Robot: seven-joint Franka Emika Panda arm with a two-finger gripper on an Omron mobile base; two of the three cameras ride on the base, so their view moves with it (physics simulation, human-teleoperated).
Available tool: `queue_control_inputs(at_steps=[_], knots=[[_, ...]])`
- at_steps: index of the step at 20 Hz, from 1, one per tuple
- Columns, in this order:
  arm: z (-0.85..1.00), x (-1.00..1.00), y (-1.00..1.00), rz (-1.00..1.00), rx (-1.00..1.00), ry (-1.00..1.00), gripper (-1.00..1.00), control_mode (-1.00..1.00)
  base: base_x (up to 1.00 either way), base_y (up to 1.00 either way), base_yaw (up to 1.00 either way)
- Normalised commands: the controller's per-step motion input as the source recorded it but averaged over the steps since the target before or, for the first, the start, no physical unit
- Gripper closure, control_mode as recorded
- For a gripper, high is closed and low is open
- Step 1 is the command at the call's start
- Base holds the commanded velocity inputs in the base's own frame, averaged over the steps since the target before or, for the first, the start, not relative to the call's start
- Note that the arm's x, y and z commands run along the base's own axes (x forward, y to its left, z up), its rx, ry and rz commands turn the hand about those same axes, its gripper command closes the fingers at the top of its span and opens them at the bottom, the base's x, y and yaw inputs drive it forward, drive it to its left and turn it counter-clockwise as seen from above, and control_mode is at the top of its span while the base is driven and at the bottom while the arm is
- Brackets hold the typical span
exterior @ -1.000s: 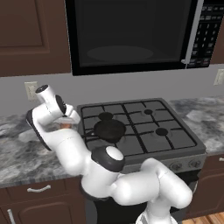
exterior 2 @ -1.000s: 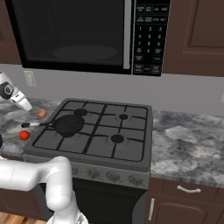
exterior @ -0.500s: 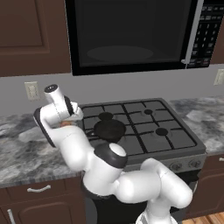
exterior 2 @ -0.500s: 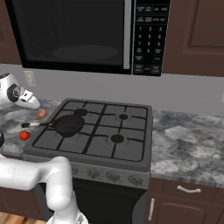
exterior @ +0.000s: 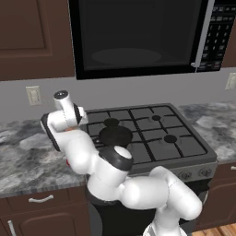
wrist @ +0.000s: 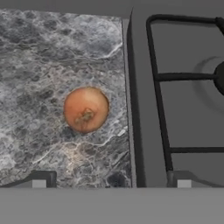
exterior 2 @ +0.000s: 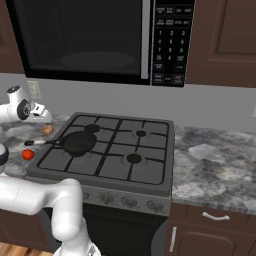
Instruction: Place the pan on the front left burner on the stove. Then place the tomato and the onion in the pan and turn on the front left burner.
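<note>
1. My gripper (wrist: 111,183) has its fingers spread wide with nothing between them, looking down at the onion (wrist: 86,109) on the grey marble counter (wrist: 39,65). In the right base view the hand sits above the counter just left of the stove (exterior 2: 150,165).

2. What changed: a second ago the hand was lower and further out over the counter; now it has swung up and in toward the stove edge, so it hangs over the onion. The jaws stayed wide the whole time. I read that as lining up for the onion pick, not grabbing yet.

3. Onion is just beside the stove's left edge, not touching it. It's basically a ball with no real long axis; its root end faces up at the camera.

4. The pan (exterior 2: 79,142) is already on the front left burner, so I'd call that step done. Its long axis runs along the handle, which points left off the stove toward the counter, black tip outermost.

5. The tomato (exterior 2: 28,155) is on the counter, nearer the front than the onion, near the handle tip. Neither veg is in the pan yet, and the burner isn't lit as far as I can tell.
</note>
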Motion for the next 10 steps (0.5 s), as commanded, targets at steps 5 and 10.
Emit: queue_control_inputs(at_steps=[5, 10], knots=[[-0.16, 0.19, 0.16, 0.18, 0.00, 0.00, -1.00, -1.00, 0.00, 0.00, 0.00], [-0.12, 0.39, 0.13, 0.14, 0.01, 0.00, -1.00, -1.00, 0.00, 0.00, 0.00]])
